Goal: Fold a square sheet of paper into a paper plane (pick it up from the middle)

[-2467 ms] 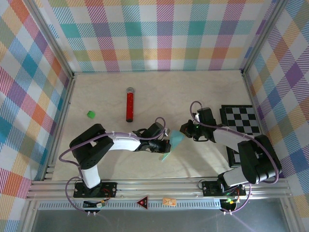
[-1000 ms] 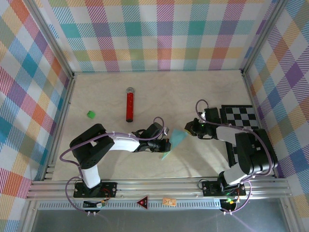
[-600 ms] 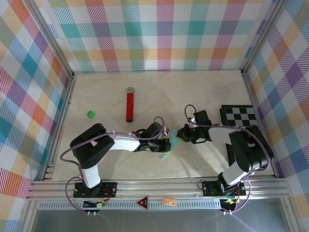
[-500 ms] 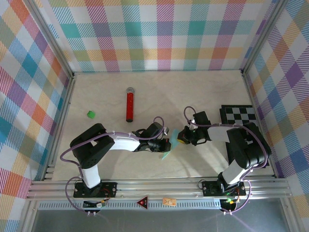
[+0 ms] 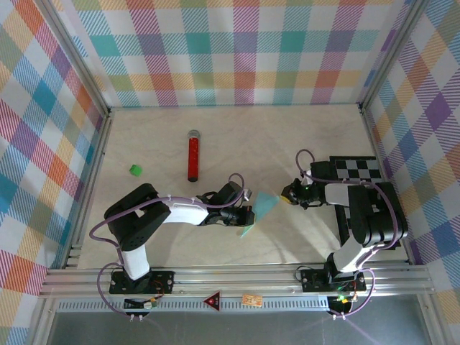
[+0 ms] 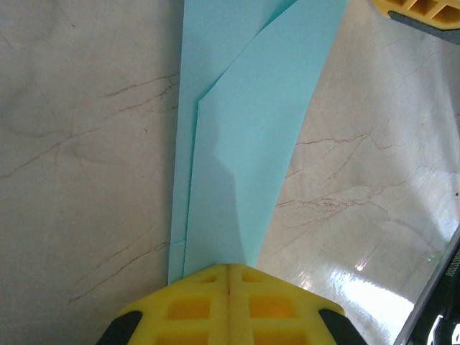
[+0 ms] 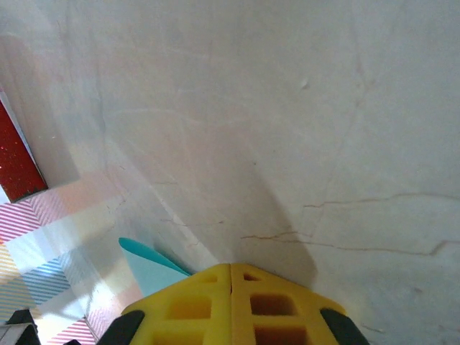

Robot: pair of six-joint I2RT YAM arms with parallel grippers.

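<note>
paper plane [image 5: 264, 205], marbled table [image 5: 237, 144], plaid walls [image 5: 244, 50]

We lose the paper plane [image 6: 244, 144] past the left wrist view's top edge, its near end hidden under the left gripper [image 6: 228, 267]. The right wrist view's left edge cuts the red tube [image 7: 16, 162]. The right arm [image 5: 363, 215] covers part of the checkered board [image 5: 359, 171].

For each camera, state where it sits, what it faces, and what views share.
Top external: above, behind the bases, looking down on the table; both arms show.
Left wrist: behind the shut left gripper, facing the paper plane it holds.
Right wrist: behind the shut right gripper, facing down at the table.
Wrist views share the paper plane.
</note>
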